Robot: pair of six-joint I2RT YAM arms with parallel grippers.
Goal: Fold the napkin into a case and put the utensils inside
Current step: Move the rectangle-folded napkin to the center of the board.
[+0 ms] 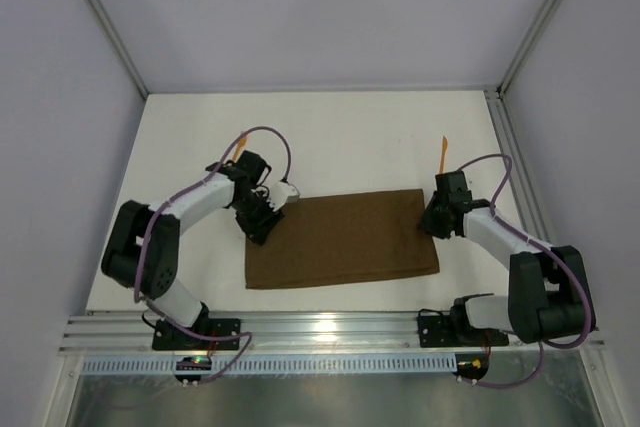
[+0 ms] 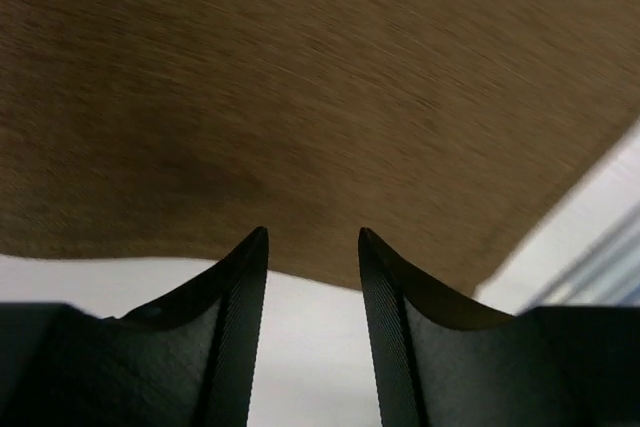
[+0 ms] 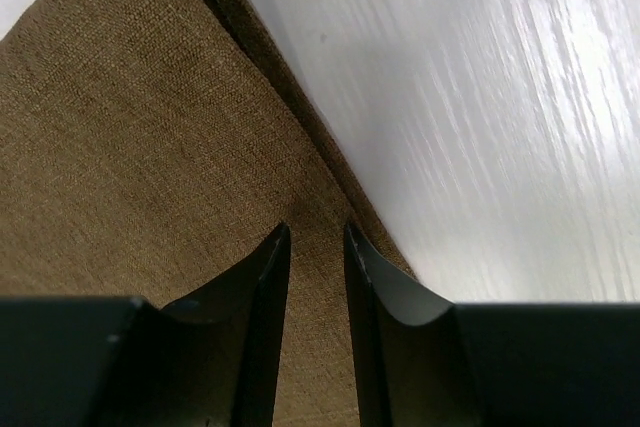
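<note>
Left gripper (image 2: 313,237) stands with its fingers apart and nothing between them, tips at the left edge of the napkin (image 1: 340,239). The right gripper (image 3: 315,232) shows only a narrow gap, poised over the opposite edge, where stacked layers of cloth are visible; no fabric can be seen pinched in it.

The dark brown napkin lies flat as a wide rectangle at the middle of the table (image 1: 350,137), between the two arms. It appears to be folded over once and is not yet the narrow case the task calls for. The woven cloth looks light, soft and limp, with a matte weave that should give the fingers good purchase. It will likely sag and drag if lifted at one point, so the corners or the layered edge seem the best places to take hold, both arms together.

One orange utensil (image 1: 443,155) lies on the bare table behind the right arm, well apart from the cloth. A second orange piece (image 1: 238,150) shows partly behind the left arm.
</note>
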